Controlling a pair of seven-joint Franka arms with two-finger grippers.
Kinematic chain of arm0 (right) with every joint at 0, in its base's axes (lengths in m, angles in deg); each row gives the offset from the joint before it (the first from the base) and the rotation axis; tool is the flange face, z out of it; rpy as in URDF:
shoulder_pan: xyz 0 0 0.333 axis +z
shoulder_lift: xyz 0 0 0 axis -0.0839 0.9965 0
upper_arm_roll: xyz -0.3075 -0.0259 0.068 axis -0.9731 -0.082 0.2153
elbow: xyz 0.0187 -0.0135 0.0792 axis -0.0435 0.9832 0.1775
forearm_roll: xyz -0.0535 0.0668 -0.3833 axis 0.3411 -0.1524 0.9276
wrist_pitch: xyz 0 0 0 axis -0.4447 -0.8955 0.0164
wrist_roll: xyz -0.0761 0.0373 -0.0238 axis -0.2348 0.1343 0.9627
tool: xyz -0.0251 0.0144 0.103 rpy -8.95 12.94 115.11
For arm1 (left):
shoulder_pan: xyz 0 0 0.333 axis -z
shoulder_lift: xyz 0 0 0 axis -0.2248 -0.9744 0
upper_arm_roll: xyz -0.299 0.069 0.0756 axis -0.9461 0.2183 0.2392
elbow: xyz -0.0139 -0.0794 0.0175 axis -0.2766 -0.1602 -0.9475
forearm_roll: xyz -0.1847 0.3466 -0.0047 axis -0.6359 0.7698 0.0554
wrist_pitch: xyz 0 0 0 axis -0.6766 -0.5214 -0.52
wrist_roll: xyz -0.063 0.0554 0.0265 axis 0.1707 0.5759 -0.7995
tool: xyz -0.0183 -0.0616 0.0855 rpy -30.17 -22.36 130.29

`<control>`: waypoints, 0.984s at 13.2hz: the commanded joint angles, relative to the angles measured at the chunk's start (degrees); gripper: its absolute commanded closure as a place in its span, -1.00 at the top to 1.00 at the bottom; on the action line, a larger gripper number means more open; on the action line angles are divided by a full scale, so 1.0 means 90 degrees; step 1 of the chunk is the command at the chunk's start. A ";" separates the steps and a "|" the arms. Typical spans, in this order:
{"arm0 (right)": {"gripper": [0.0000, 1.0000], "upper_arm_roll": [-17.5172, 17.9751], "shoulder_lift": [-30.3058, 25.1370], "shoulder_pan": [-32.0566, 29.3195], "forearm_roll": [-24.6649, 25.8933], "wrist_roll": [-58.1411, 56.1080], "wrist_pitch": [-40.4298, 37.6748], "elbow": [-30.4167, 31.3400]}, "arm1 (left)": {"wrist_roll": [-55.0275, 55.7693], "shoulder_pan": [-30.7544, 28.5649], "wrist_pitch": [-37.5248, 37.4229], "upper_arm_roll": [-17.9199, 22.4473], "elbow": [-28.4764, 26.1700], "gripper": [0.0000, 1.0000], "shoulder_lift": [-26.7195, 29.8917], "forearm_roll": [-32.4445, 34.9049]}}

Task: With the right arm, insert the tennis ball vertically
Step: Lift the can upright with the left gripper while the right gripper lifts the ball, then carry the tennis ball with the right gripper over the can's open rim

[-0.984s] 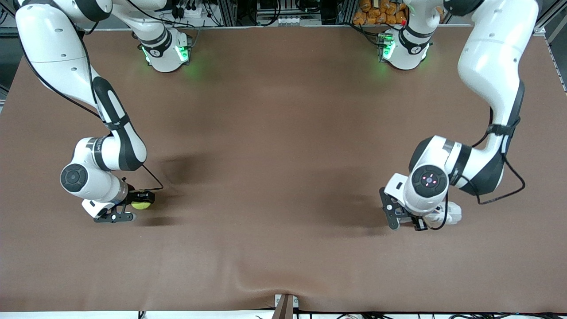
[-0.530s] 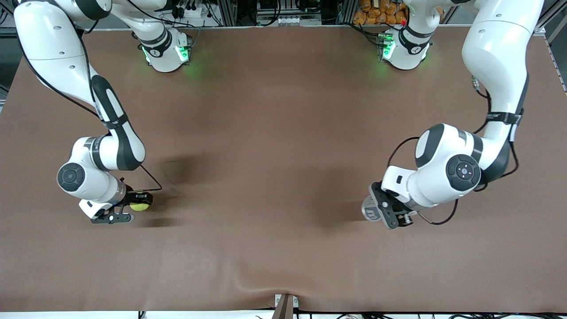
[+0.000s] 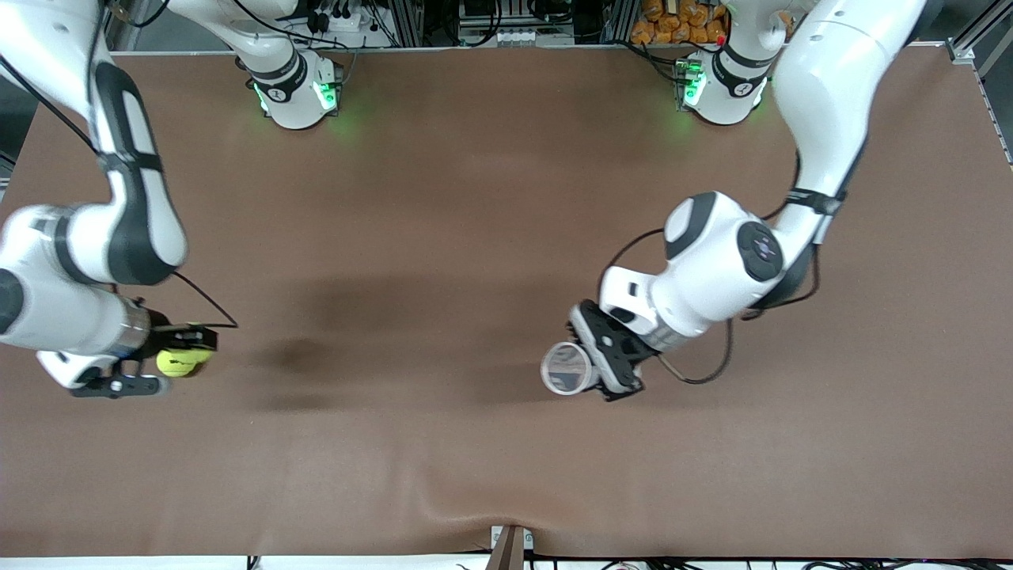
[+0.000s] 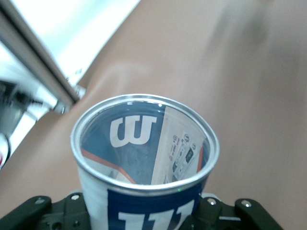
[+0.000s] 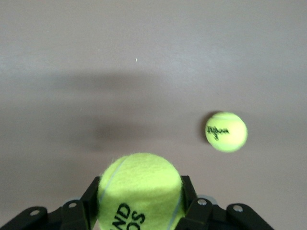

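The right tool [image 3: 162, 366] is clamping a tennis ball [image 3: 184, 362] between its two fingers, which are about two-thirds open on the ball's sides. It is hanging over the worktop [image 3: 443, 198] at about eight o'clock in the front view, toward the right arm's end. In the right wrist view the ball [image 5: 139, 191] is bulging out past the finger pads, so its lower half is showing free. That looks like a grip chosen so the ball can go straight down into an opening without the fingers fouling the rim.

The left tool [image 3: 595, 366] is gripping a tennis-ball can [image 3: 566, 368] by its upper body, over the worktop at about five o'clock from the middle. It is holding the can with its open mouth turned upward. The left wrist view looks right down the can [image 4: 144, 153], whose inside appears empty. Judging by that pose, the left arm is still bringing the can into place as a target.

A second ball [image 5: 226, 132] is lying loose on the worktop beneath the right arm. The front view is not showing it.

The two tools are well apart, so the insertion is not yet begun. The right arm's next job is likely to be carrying the ball above the can's mouth.
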 commanded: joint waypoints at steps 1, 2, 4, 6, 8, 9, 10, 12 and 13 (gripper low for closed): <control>-1.00 0.0093 -0.0204 -0.0066 -0.0308 0.0081 -0.0824 -0.0517 | 0.0591 0.0446 0.1098 0.0008 -0.0055 0.21 -0.0213 -0.0199; -1.00 0.0074 -0.0360 -0.0066 -0.0687 0.0236 -0.0943 -0.0538 | 0.0865 0.0563 0.1528 0.0008 -0.0084 0.21 -0.0329 -0.0199; -1.00 0.0132 -0.0527 0.0079 -0.0916 0.0918 -0.1031 -0.0538 | 0.1402 0.0779 0.2223 0.0008 -0.0104 0.21 -0.0525 -0.0199; -1.00 0.0161 -0.0547 0.0605 -0.0925 0.1777 -0.1061 -0.0538 | 0.1783 0.0935 0.3197 0.0008 -0.0376 0.20 -0.0681 -0.0218; -1.00 0.0171 -0.0537 0.0977 -0.0955 0.2510 -0.1032 -0.0567 | 0.2242 0.1198 0.4524 0.0008 -0.0786 0.21 -0.0915 -0.0218; -1.00 0.0181 -0.0537 0.1163 -0.0955 0.2832 -0.1032 -0.0615 | 0.2467 0.1354 0.5236 0.0008 -0.0884 0.21 -0.1139 -0.0218; -1.00 0.0171 -0.0537 0.1348 -0.0964 0.3164 -0.1032 -0.0693 | 0.2653 0.1568 0.5862 0.0008 -0.0905 0.21 -0.1373 -0.0228; -1.00 0.0171 -0.0518 0.1593 -0.1081 0.3692 -0.1032 -0.0820 | 0.2772 0.1920 0.6676 0.0028 -0.0905 0.22 -0.1784 -0.0354; -1.00 0.0161 -0.0518 0.1787 -0.1101 0.3869 -0.1012 -0.0840 | 0.2752 0.2048 0.6670 0.0086 -0.0905 0.22 -0.1805 -0.0384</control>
